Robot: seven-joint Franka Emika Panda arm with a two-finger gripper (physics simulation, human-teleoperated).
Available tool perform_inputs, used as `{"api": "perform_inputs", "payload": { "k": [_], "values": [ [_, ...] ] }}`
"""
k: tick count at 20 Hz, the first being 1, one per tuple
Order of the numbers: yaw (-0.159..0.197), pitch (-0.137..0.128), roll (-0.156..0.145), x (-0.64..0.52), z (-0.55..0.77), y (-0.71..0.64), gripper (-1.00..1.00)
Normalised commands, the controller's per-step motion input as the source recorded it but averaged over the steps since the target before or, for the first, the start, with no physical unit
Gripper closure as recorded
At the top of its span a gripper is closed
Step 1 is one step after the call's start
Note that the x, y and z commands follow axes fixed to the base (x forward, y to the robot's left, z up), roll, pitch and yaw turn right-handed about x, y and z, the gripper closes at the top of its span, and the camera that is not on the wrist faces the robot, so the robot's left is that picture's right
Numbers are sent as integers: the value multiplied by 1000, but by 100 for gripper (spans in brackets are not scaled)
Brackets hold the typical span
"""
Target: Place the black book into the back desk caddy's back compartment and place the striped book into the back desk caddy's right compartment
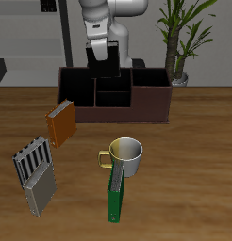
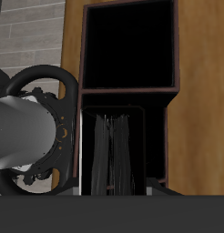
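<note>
The end effector [image 1: 105, 64] hangs low over the back desk caddy [image 1: 146, 105], gripping the black book [image 2: 116, 155] upright above the back compartment [image 1: 112, 86]. Best to lower straight, keep the book clear of the dividers, then open. The striped book [image 1: 31, 162] lies on the table [image 1: 193, 179] near the front edge

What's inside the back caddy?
Wrist view shows the black book upright above a small cell of the caddy; the neighbouring cell looks bare. The end effector hides the rear middle cell in the exterior view.
</note>
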Motion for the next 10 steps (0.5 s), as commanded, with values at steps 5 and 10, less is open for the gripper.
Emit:
{"api": "perform_inputs", "payload": {
  "k": [5, 10],
  "values": [
    [-9, -7, 13, 31, -24, 66, 100],
    [-10, 29, 19, -37, -57, 92, 100]
  ]
}}
